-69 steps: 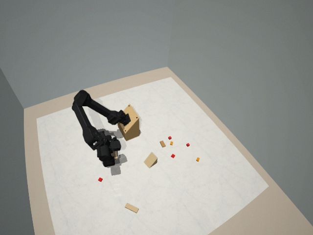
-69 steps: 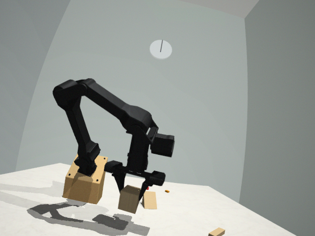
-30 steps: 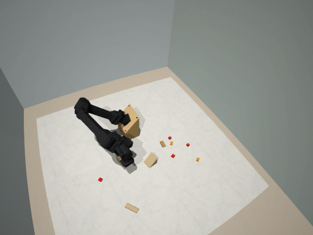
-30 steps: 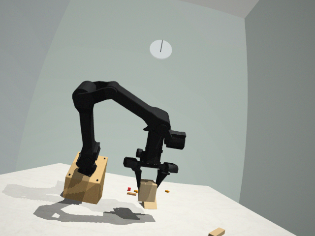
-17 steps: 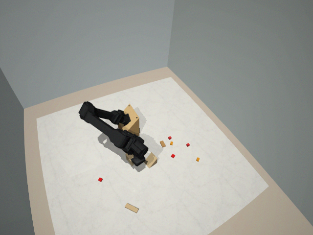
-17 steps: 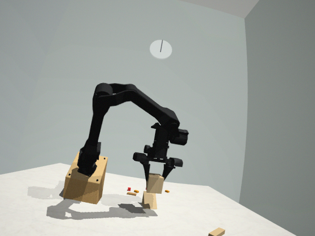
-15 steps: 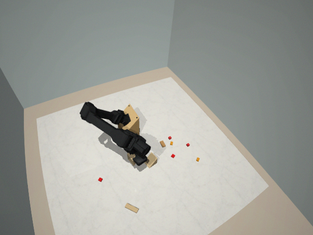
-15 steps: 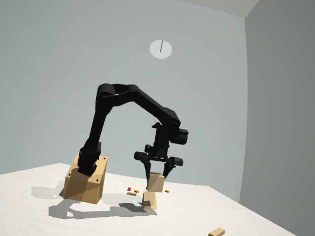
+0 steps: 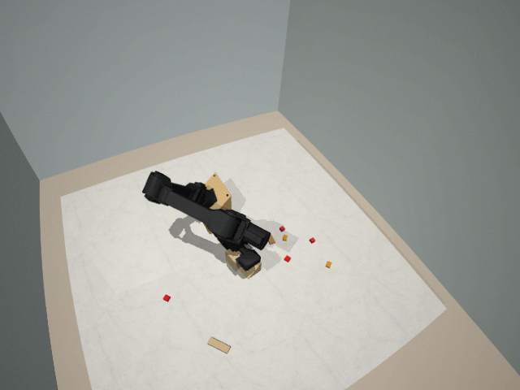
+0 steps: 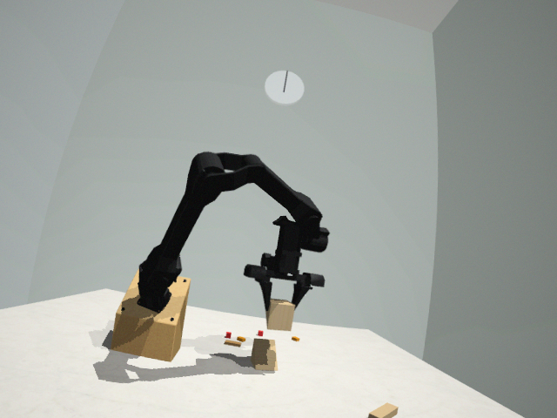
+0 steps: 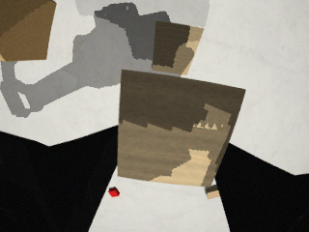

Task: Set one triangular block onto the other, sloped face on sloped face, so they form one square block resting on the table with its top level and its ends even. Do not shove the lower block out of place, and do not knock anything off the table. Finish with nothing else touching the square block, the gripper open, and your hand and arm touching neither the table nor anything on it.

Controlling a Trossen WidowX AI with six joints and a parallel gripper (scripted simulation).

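Note:
One tan triangular block [image 9: 232, 260] [image 10: 280, 316] [image 11: 169, 116] is held in the air between the fingers. My gripper [image 10: 281, 306] [image 11: 169, 135] is shut on it. The other triangular block [image 9: 253, 273] [image 10: 264, 355] [image 11: 169, 45] rests on the table, partly in the arm's shadow. In the exterior view the held block hangs above and a little right of the lower one, with a visible gap; they do not touch. The hand covers much of both blocks in the top view. The held block's sloped face cannot be made out clearly.
Red cubes [image 9: 282, 228] [image 9: 312, 240] [image 9: 287, 258] and orange pieces [image 9: 285, 237] [image 9: 328, 264] lie beyond the blocks, near a brown plank [image 9: 271, 240] [image 10: 232, 343]. Another red cube [image 9: 166, 297] and a tan plank [image 9: 218, 344] [image 10: 383, 410] lie apart. The arm stands on a wooden base [image 9: 219, 189] [image 10: 148, 334].

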